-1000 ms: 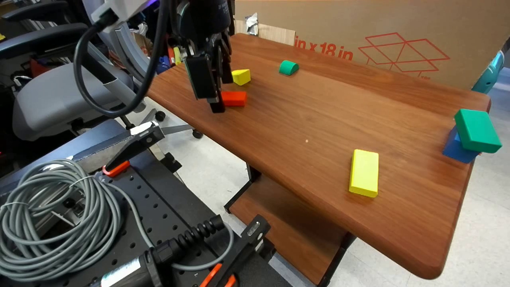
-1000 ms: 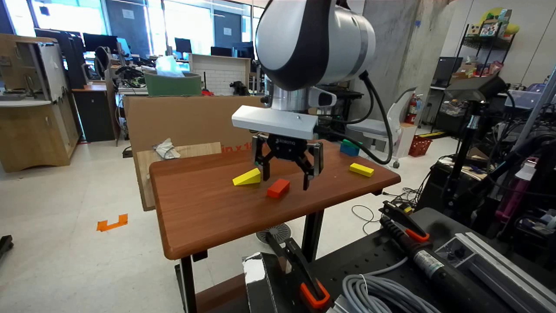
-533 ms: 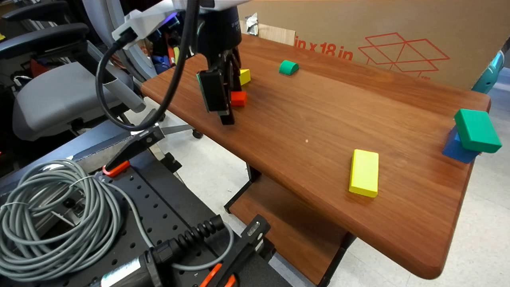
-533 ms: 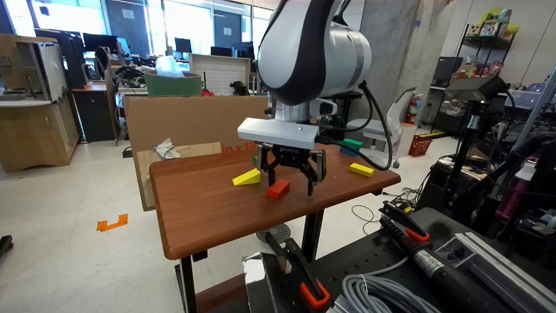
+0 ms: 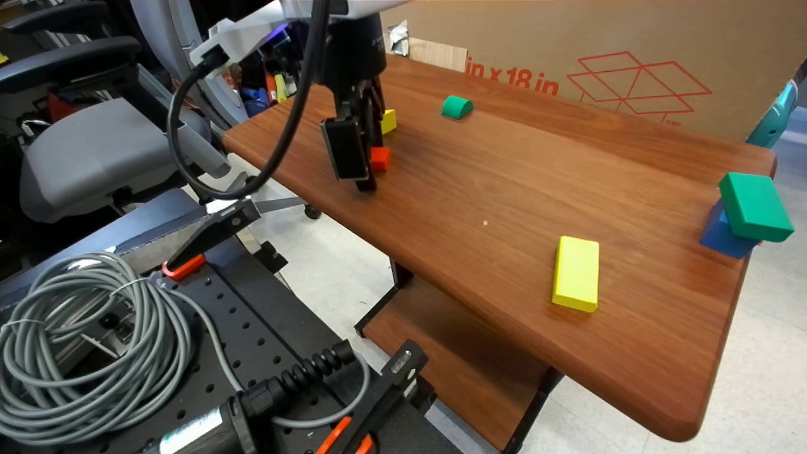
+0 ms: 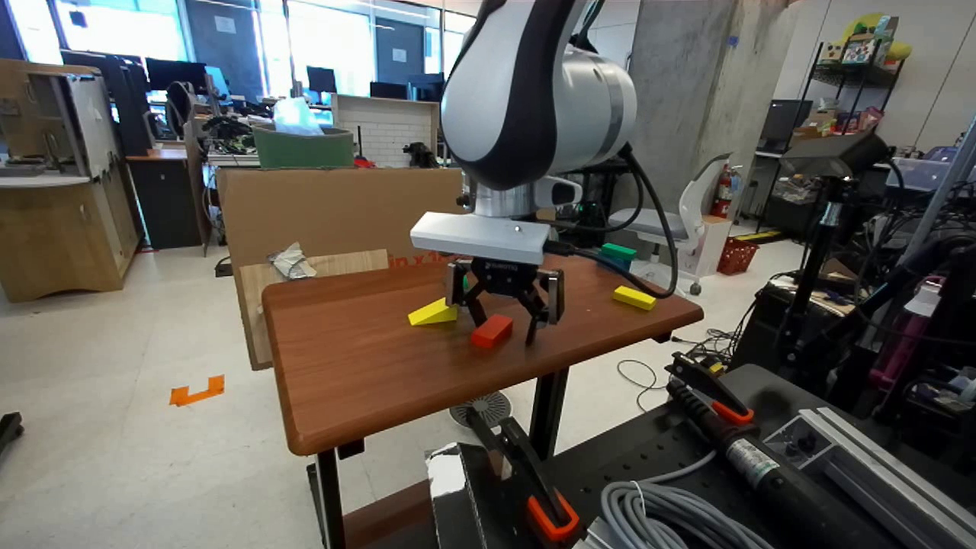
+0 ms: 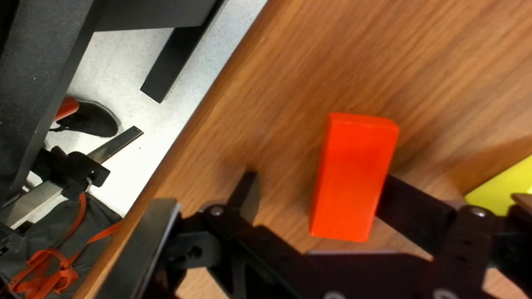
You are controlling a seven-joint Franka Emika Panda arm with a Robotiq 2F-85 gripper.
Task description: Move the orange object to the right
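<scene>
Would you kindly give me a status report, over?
Pincer open, straddling orange block. Orange block on table, not gripped. Yellow wedge close by, possible snag.

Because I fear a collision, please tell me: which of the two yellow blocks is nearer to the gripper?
The wedge-shaped yellow block, with a sloping top, close beside the black gripper; the rectangular yellow block lies well apart in both exterior views.

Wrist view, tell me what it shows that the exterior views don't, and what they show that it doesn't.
Only the wrist view shows a black shoe and orange straps.
Only the exterior views show the green half-round block, the flat green block on a blue block, the yellow rectangular block and the coiled gray cable.
Both share the orange block on the wooden table, the open tool beside it, and the yellow wedge, partly cut off in the wrist view.
</scene>
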